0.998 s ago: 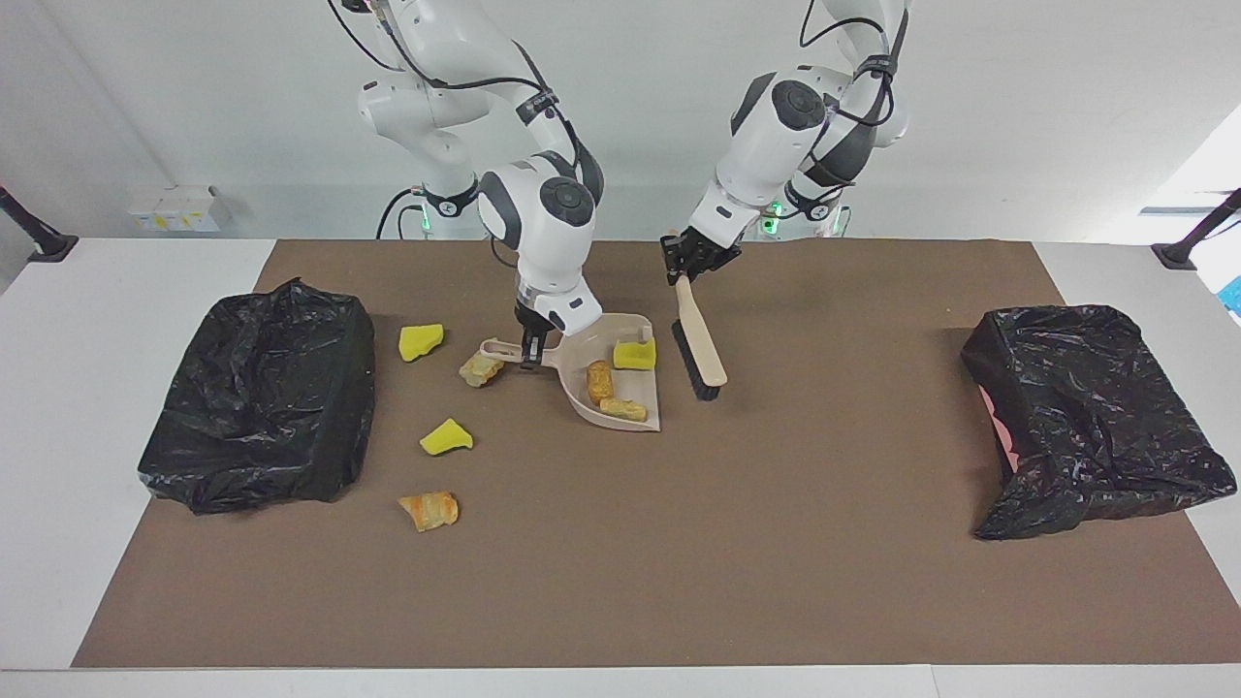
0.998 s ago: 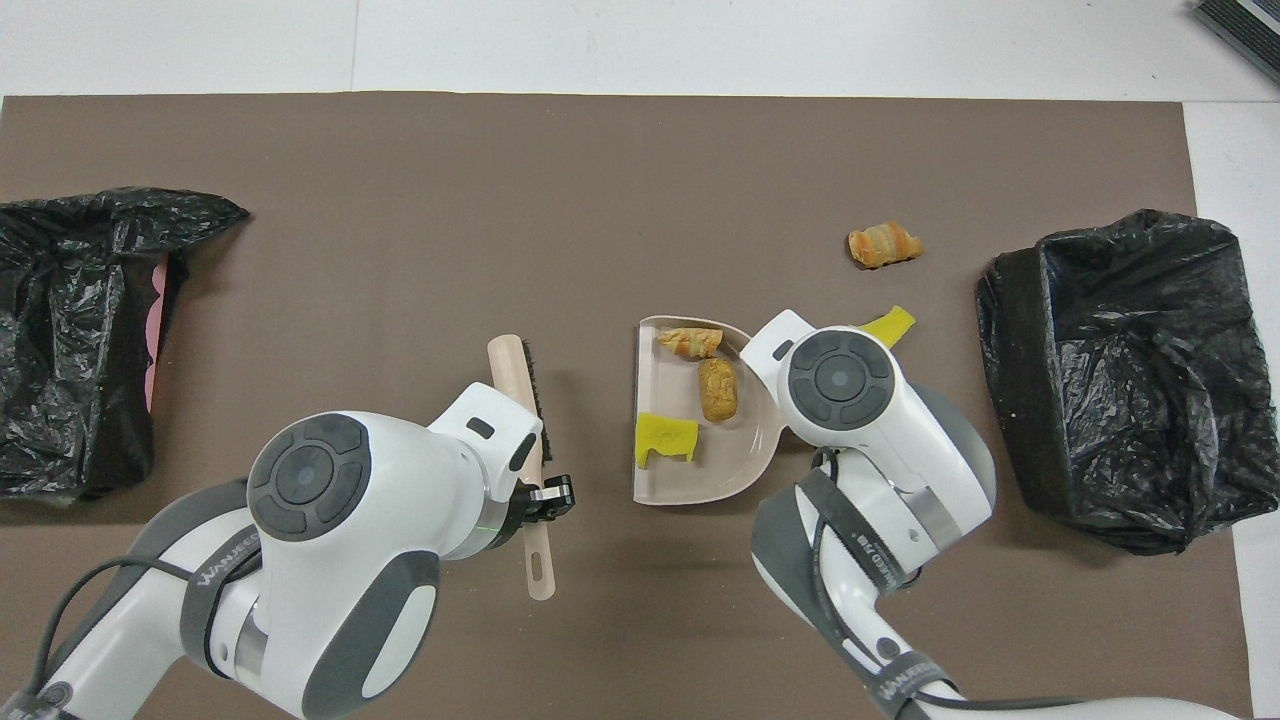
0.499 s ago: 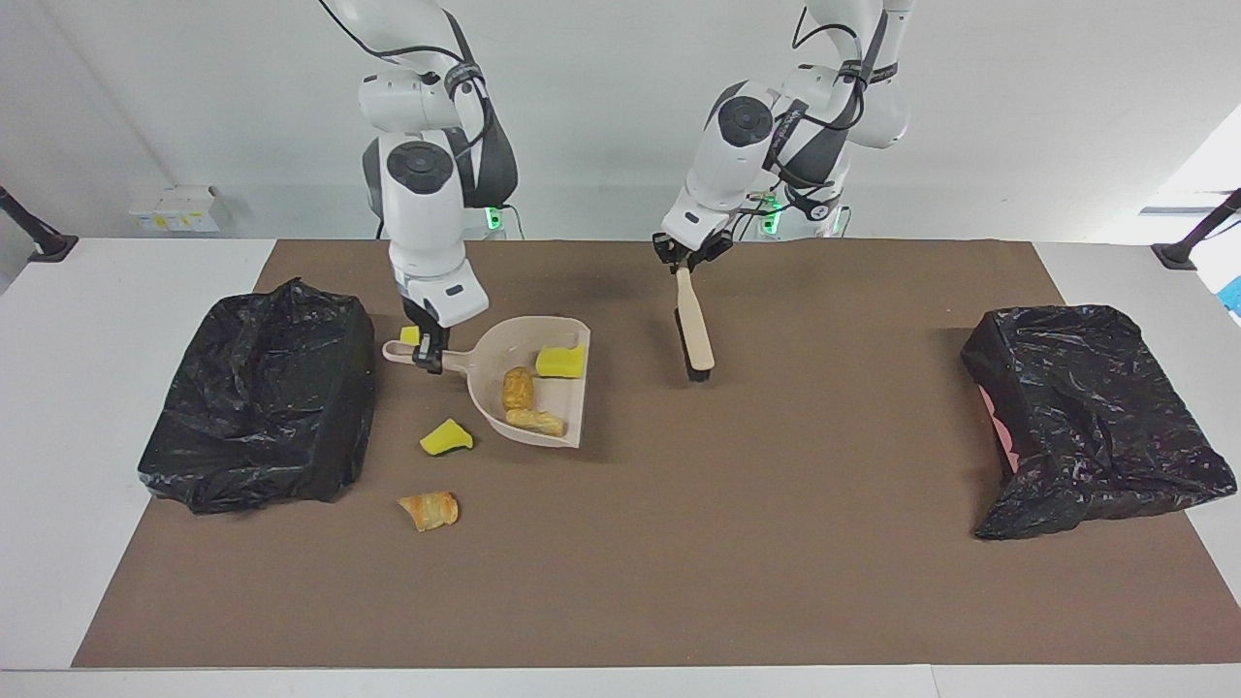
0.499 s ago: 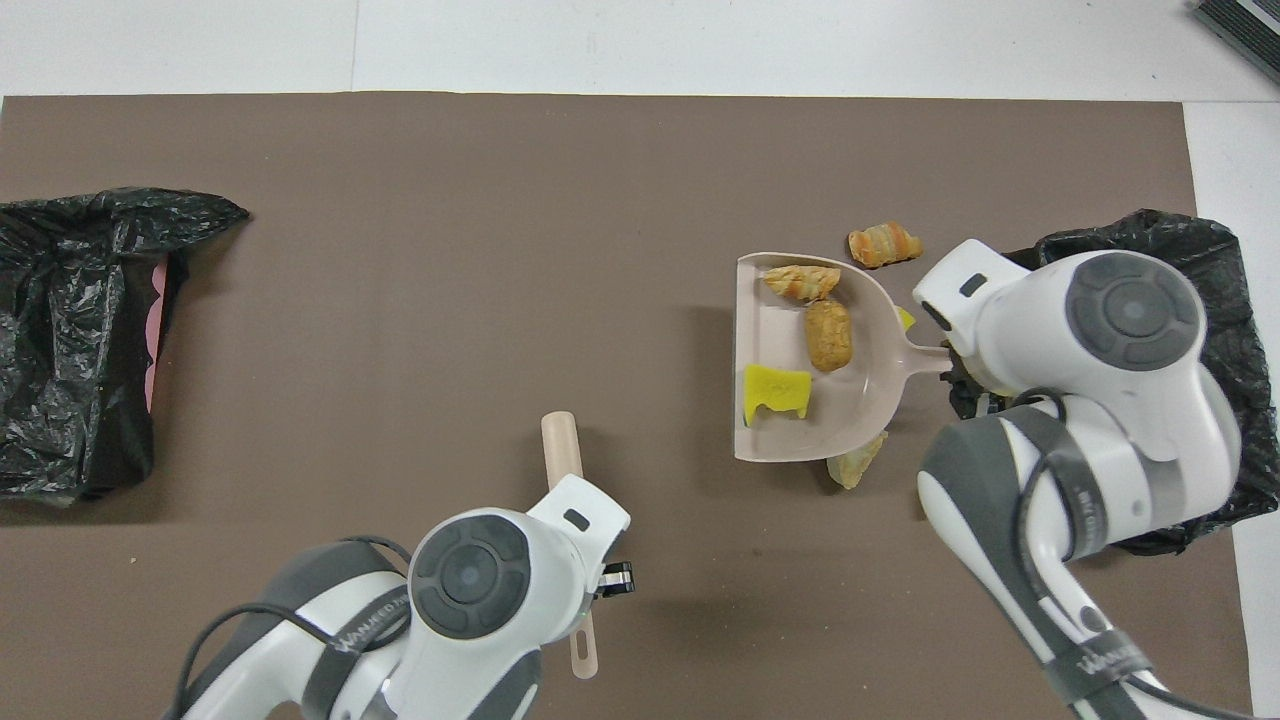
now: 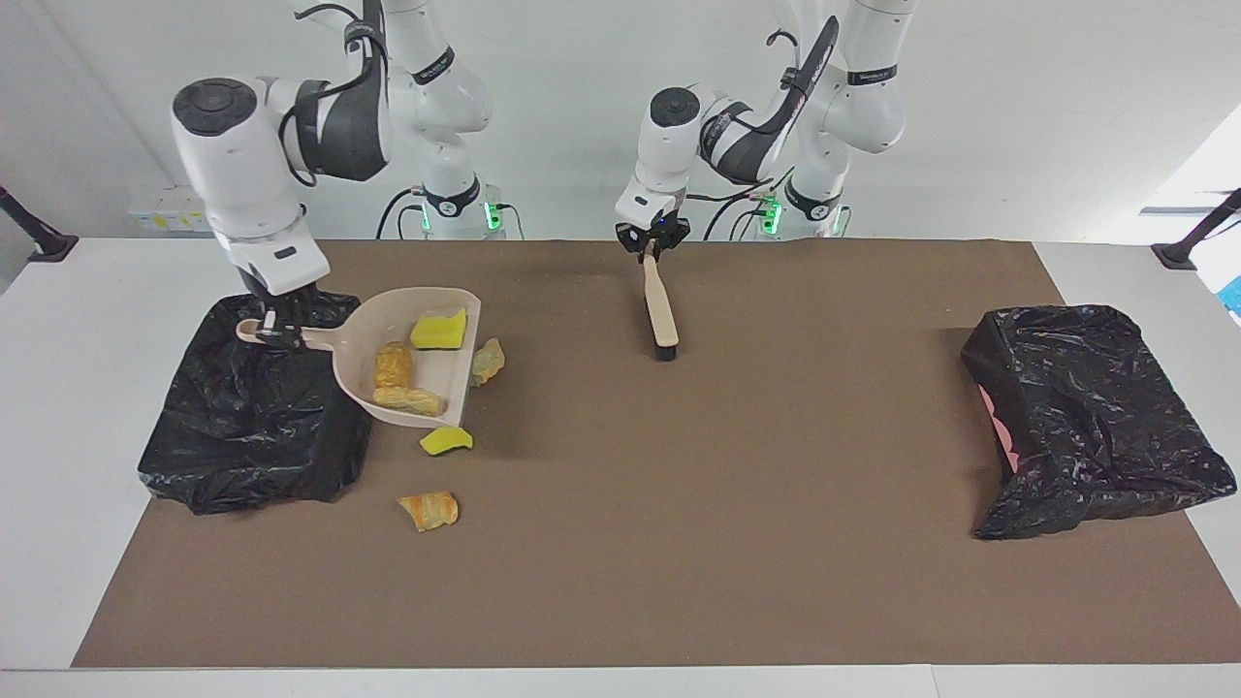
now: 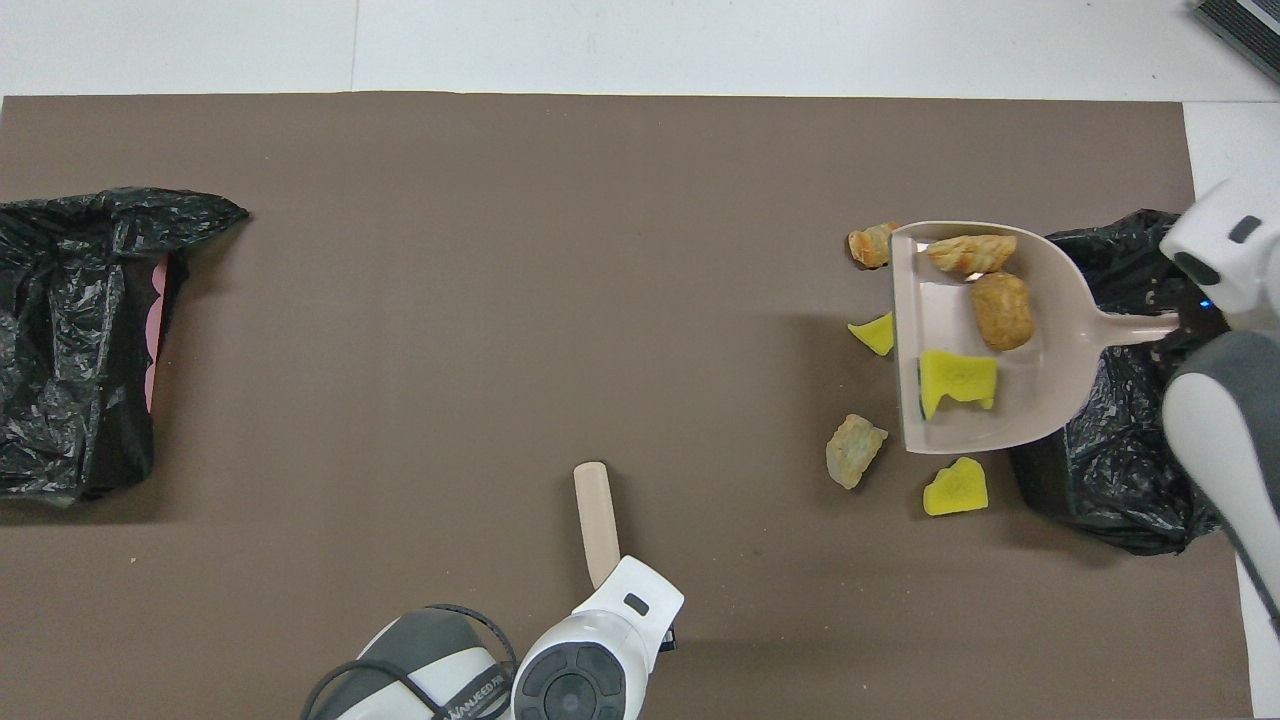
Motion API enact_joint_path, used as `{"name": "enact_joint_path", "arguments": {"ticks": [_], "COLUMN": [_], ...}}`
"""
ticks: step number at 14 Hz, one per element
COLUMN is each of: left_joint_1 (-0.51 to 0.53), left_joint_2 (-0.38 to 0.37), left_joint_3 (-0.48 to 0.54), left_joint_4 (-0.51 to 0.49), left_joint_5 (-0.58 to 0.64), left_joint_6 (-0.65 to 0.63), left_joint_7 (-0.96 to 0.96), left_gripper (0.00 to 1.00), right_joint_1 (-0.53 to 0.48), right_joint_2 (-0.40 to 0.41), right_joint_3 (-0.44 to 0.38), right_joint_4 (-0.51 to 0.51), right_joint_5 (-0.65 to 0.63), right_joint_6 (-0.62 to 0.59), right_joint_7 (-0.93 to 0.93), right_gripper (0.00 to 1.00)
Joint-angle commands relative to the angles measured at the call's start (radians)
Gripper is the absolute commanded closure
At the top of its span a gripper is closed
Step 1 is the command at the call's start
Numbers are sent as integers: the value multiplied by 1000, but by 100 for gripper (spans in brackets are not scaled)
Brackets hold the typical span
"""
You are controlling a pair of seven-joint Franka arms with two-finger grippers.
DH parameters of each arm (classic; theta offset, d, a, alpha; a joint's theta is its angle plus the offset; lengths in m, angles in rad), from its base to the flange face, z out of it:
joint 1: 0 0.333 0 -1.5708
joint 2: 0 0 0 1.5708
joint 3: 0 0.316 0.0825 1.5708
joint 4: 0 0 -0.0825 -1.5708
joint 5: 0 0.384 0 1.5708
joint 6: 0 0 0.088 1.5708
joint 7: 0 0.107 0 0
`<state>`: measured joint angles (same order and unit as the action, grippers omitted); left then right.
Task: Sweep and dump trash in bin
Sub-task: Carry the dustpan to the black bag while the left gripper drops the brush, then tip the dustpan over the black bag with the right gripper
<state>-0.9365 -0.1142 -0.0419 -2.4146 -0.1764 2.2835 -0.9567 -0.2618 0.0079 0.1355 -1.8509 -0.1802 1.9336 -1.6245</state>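
Observation:
My right gripper point(image 5: 276, 333) is shut on the handle of the beige dustpan point(image 5: 364, 334), which hangs raised with its handle over the black-bagged bin point(image 5: 257, 417) at the right arm's end. In the pan point(image 6: 1040, 390) lie a yellow chunk point(image 6: 957, 380) and two bread pieces point(image 6: 1003, 310). Several pieces of trash lie on the mat beside the bin: a greenish-tan lump point(image 5: 487, 361), a yellow chunk point(image 5: 446, 441), a croissant piece point(image 5: 429, 510) and another yellow chunk point(image 6: 955, 488). My left gripper point(image 5: 651, 254) is shut on the handle of the brush point(image 5: 660, 310), bristles down on the mat.
A second black-bagged bin point(image 5: 1096, 417) stands at the left arm's end of the brown mat point(image 5: 679, 504). White table shows around the mat's edges.
The right arm has lifted the loaded dustpan and carried it toward the bin at its end. The left arm has drawn the brush back toward the robots.

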Motion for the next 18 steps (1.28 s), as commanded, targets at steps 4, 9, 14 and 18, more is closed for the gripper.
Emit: {"name": "enact_joint_path", "arguments": {"ticks": [4, 9, 14, 18], "left_joint_1": [89, 267, 459, 631], "left_joint_2": [7, 33, 62, 87], "left_joint_3": [11, 16, 19, 19], "left_joint_4": [57, 159, 313, 454], "left_joint_5": [83, 83, 83, 83], "left_joint_6": [-9, -45, -168, -291], "left_joint_7": [-7, 0, 290, 599], "left_gripper": [0, 0, 0, 0], "right_joint_1": [-171, -195, -185, -130], "right_joint_2": [-3, -37, -111, -135], "right_joint_3": [-1, -1, 3, 4], "right_joint_4": [16, -53, -165, -231], "right_joint_5": [-79, -316, -563, -771], "right_joint_6": [37, 159, 211, 193], "right_joint_7": [-136, -95, 70, 222], "right_gripper": [100, 100, 100, 100]}}
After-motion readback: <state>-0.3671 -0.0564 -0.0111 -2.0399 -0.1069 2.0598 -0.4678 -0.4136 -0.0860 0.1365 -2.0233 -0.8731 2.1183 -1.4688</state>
